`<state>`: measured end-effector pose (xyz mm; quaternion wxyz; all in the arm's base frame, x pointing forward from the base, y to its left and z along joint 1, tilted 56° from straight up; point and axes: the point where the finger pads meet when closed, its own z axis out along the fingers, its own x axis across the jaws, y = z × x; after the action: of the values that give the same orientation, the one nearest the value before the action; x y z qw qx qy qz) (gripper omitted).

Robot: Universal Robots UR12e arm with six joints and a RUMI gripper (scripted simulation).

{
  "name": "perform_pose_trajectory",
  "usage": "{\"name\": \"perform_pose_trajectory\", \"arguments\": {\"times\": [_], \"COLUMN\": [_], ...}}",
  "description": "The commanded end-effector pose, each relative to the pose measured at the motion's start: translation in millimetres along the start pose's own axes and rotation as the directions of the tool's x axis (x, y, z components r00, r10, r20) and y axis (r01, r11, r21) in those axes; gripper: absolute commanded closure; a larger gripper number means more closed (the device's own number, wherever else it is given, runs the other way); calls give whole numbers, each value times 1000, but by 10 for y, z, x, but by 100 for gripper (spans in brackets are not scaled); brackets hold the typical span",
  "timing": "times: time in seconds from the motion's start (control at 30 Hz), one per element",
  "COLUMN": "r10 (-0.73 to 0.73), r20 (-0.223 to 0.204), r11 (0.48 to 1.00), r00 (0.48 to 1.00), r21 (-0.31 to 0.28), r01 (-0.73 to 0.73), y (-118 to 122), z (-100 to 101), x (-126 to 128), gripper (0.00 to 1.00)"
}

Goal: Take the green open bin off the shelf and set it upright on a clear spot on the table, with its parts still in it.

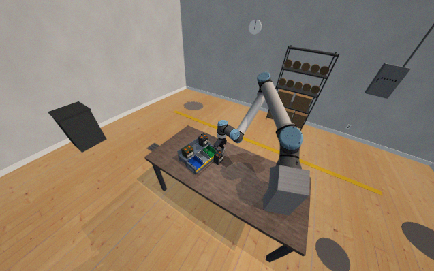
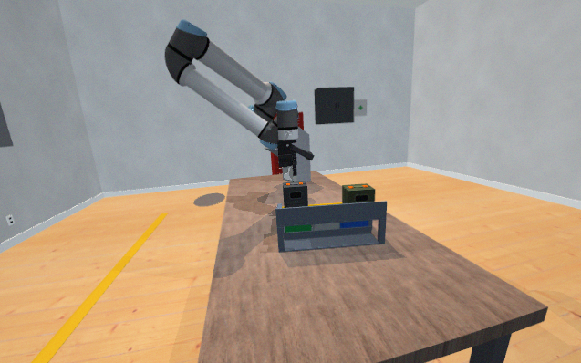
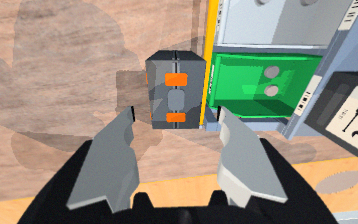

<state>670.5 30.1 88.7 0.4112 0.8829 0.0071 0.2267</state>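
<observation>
Seen only from the wrist: two grey discs lying inside the green bin [image 3: 261, 85]. Bright green, open-topped, sitting in the grey shelf [image 2: 330, 211] on the bench [image 2: 333, 296], beside a dark grey box [image 3: 176, 90]. Arm [image 1: 276, 102] bent high, wrist pointing down. Gripper [image 3: 176, 116] hanging above the box, fingers half spread, gripping nothing.

The arm [image 1: 276, 102] reaches from its grey pedestal [image 1: 287, 190] across the table [image 1: 249, 211] toward the green bin [image 1: 209, 150].
</observation>
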Motion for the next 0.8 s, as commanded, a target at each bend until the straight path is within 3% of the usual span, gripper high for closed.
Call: {"name": "perform_pose_trajectory", "arguments": {"times": [0.0, 0.37, 0.53, 0.77], "r10": [0, 0, -1, -1], "r20": [-1, -1, -1, -1], "r11": [1000, 1000, 1000, 1000], "r00": [1000, 1000, 1000, 1000], "r21": [0, 0, 0, 0], "r01": [0, 0, 1, 1], "y": [-1, -1, -1, -1], "z": [-5, -5, 295, 295], "x": [3, 3, 3, 3], "gripper": [42, 42, 42, 42]}}
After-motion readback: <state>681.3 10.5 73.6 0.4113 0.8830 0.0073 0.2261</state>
